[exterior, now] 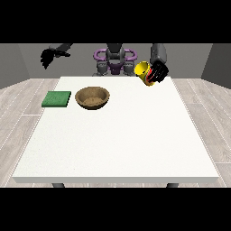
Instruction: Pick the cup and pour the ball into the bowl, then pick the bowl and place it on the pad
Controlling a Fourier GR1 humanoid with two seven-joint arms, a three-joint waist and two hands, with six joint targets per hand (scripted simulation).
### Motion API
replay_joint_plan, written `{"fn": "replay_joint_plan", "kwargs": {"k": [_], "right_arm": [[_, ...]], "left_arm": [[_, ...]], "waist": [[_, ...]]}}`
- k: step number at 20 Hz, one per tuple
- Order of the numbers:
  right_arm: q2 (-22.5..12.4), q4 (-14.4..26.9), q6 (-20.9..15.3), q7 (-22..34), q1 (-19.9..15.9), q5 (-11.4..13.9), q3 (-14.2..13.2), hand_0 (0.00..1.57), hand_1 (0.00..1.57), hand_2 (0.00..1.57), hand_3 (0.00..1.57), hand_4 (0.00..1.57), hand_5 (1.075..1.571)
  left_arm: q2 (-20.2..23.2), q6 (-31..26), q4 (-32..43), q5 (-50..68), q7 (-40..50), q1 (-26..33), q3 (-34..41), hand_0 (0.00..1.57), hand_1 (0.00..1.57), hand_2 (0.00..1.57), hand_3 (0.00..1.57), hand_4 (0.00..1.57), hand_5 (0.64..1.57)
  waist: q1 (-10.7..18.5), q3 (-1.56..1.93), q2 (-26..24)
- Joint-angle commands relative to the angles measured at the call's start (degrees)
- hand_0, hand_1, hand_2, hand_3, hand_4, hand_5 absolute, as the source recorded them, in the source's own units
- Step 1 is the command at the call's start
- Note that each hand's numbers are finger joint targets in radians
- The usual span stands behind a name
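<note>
Yellow cup [143, 71], tipped, gripped by the hand at the view's right [158, 72], upper right; the other hand [48, 57] hangs relaxed, upper left.

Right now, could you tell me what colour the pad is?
Green; the pad shows in the front view.

Hand at view's right [158, 72] holds yellow cup [143, 72] tilted above table's far edge. Toward the other hand [50, 56]: wooden bowl [92, 97], then green pad [57, 99] just beside it, both low. Rest of table [117, 144], nearer camera, is bare.
</note>
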Motion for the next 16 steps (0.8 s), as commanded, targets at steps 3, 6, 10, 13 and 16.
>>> {"fn": "replay_joint_plan", "kwargs": {"k": [3,6,10,13,16], "right_arm": [[-1.8,6.9,1.3,-3.7,-1.0,-0.1,-2.4,0.0,0.0,0.0,0.0,0.0,1.569],[-3.0,6.5,1.3,-2.1,-2.3,-0.1,-2.4,0.0,0.0,0.0,0.0,0.0,1.569],[-3.3,9.4,2.4,-4.2,0.8,0.1,-3.2,0.0,0.0,0.0,0.0,0.0,1.57],[-2.1,10.7,1.9,-2.6,0.6,0.4,-2.2,0.0,0.0,0.0,0.0,0.0,1.57],[-3.7,10.6,3.4,-2.8,-1.7,-0.8,-3.1,0.0,0.0,0.0,0.0,0.0,1.571]], "left_arm": [[-4.0,2.1,-2.1,-9.6,11.6,-4.1,-6.5,1.49,1.49,1.57,1.57,1.51,1.267],[-6.0,2.8,-1.9,-14.0,17.3,-5.1,-8.8,1.49,1.49,1.57,1.57,1.51,1.267],[-7.3,2.0,-1.5,-21.8,22.7,-5.0,-14.2,1.52,1.52,1.57,1.57,1.57,1.211],[-8.6,-1.0,-0.1,-29.3,28.8,-9.4,-19.6,1.55,1.55,1.57,1.57,1.57,1.203],[-9.5,-1.8,1.4,-35.9,31.8,-12.4,-23.7,1.54,1.54,1.57,1.57,1.48,1.334]], "waist": [[2.3,-0.07,-0.6],[2.1,-0.08,-2.1],[2.7,-0.06,-5.3],[3.1,0.01,-8.2],[1.2,-0.02,-5.9]]}}
